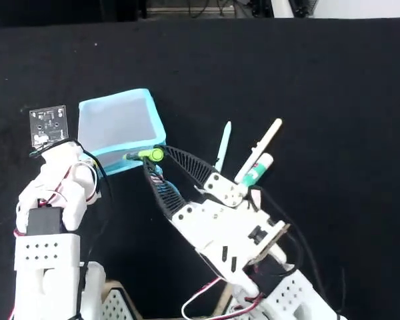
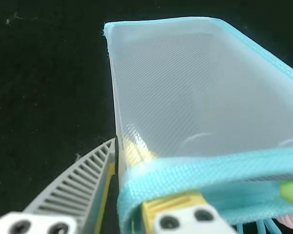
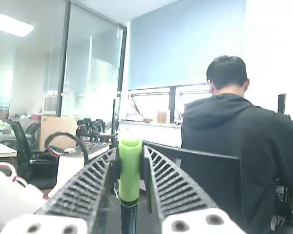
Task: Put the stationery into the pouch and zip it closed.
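Pale-blue mesh makes up the pouch, which lies on the black table with its zip-trimmed mouth turned toward the two arms. The left claw is clamped on the near corner of that mouth. In the left wrist view the left claw has its yellow finger inside the pouch, seen through the mesh, and its grey ribbed finger pressed against the outside wall, with the blue rim caught between them.

The right claw is closed on a green pen, holding it crosswise just at the other end of the pouch mouth. The right wrist view shows both black ribbed fingers of the right claw tight against the thick green end of the pen. A green tip shows at the edge of the mouth in the left wrist view, but I cannot tell whether it is already inside.

Three more pieces lie on the table beyond the right arm, well apart from the pouch. They are a pale blue pen, a cream stick and, just beside the stick, a marker with a teal band
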